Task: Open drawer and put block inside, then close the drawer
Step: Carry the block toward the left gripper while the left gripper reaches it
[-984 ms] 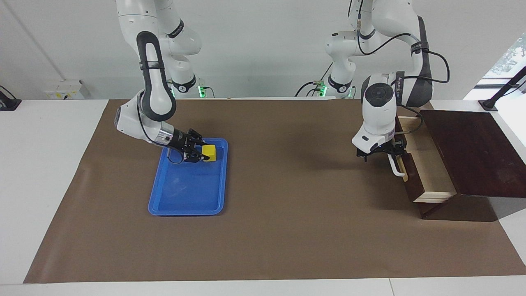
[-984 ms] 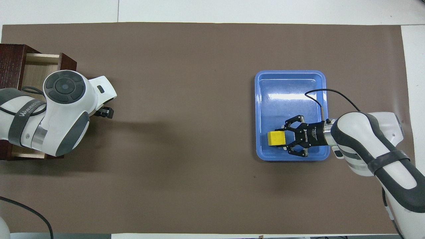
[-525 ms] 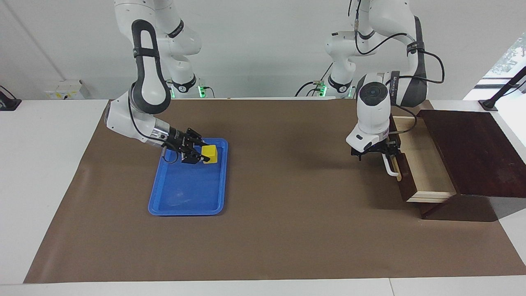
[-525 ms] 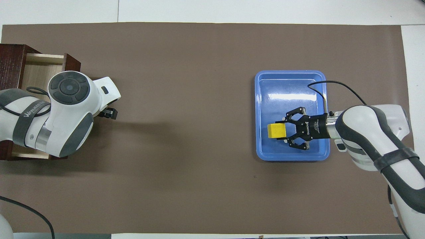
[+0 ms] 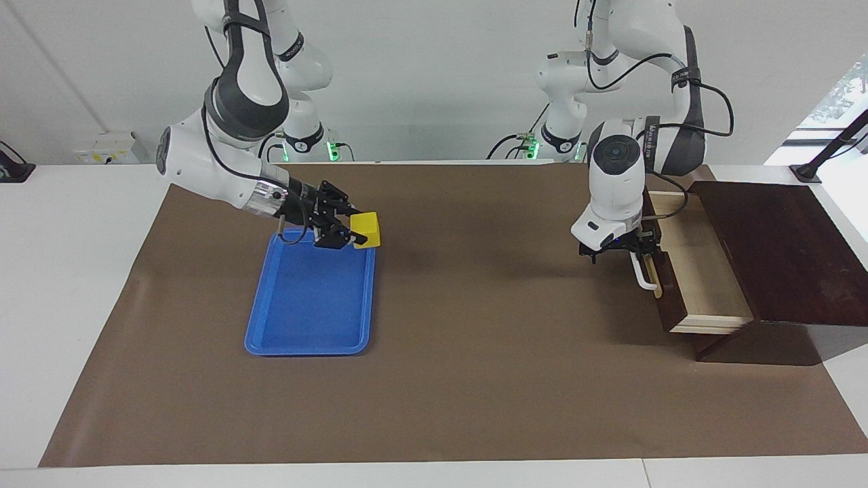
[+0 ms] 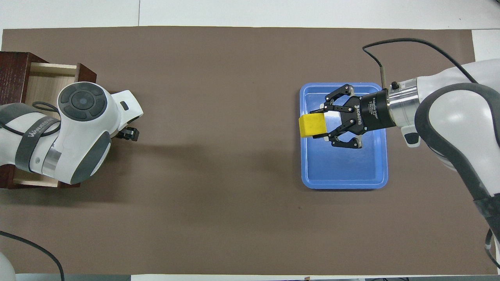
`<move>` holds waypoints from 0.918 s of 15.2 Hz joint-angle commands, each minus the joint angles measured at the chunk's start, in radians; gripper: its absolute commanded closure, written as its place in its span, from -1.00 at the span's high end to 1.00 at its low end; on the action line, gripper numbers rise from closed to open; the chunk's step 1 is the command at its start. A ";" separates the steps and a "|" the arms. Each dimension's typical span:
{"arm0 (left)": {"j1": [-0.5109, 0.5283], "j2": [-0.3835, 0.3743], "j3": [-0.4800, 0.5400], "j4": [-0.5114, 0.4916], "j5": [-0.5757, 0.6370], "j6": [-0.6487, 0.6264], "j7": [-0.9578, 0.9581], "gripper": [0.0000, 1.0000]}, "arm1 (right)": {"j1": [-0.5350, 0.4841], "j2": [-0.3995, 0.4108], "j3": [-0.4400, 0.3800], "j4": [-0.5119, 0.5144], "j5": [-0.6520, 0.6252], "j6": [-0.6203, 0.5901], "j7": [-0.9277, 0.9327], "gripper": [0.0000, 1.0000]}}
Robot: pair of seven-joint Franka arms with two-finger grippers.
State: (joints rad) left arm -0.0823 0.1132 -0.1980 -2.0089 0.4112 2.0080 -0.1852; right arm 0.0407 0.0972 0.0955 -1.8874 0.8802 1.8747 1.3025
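Note:
My right gripper [image 5: 359,234] is shut on the small yellow block [image 5: 368,229] and holds it in the air over the edge of the blue tray [image 5: 305,305]. In the overhead view the right gripper [image 6: 317,125] and the block [image 6: 311,125] sit over the tray's [image 6: 343,168] edge toward the drawer. The drawer [image 5: 702,271] stands pulled out of its dark wooden box [image 5: 780,251], pale inside and empty. My left gripper [image 5: 634,254] is at the end of the white handle [image 5: 647,278] nearest the robots, wide open. From overhead the left arm hides most of the drawer [image 6: 45,84].
The blue tray holds nothing else. A brown mat [image 5: 475,339] covers the table between the tray and the drawer box. The box stands at the left arm's end of the table.
My right gripper has lifted the block up off the tray floor and shifted it a little toward the drawer. My left gripper drew the drawer further out, then stayed nearly still.

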 commanded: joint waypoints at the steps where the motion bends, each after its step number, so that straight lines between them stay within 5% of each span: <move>1: -0.040 0.019 0.003 0.120 -0.044 -0.135 -0.003 1.00 | 0.034 0.009 0.001 0.044 -0.018 -0.008 0.078 -1.00; 8: -0.039 -0.001 0.006 0.323 -0.224 -0.323 -0.051 1.00 | 0.077 0.007 0.003 0.053 -0.020 -0.003 0.150 -1.00; 14: -0.095 -0.006 0.000 0.423 -0.359 -0.341 -0.573 1.00 | 0.158 0.007 0.001 0.053 -0.033 0.059 0.213 -1.00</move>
State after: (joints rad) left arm -0.1310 0.1010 -0.2054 -1.6220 0.0738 1.6850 -0.5761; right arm 0.1651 0.0985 0.0964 -1.8541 0.8752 1.8965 1.4594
